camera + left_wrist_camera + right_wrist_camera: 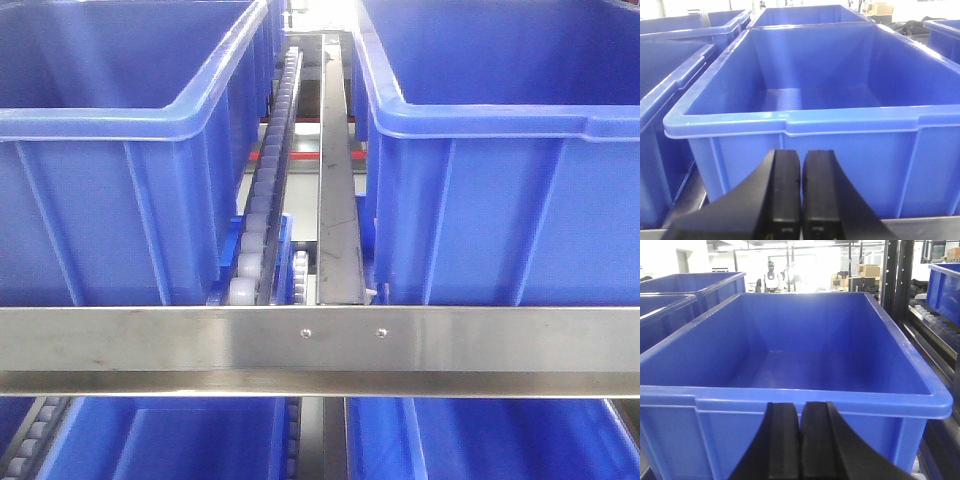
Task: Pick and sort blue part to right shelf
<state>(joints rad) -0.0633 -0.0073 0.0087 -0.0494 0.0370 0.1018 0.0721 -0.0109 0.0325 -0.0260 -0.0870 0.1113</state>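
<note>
Both my jaws are pressed together on nothing, left point(801, 192) and right point(800, 440), each parked before an empty blue bin point(805, 360); the blue part is nowhere in view.

The right shelf point(320, 340) has a brushed silver-grey cross rail, white rollers point(262, 200) on its track and a dark grey centre rail point(335, 200). Its 2 upper bins point(480, 180) are solid glossy blue, unpatterned. Both the left claw point(801, 165) and the right claw point(801, 415) are matte black.
</note>
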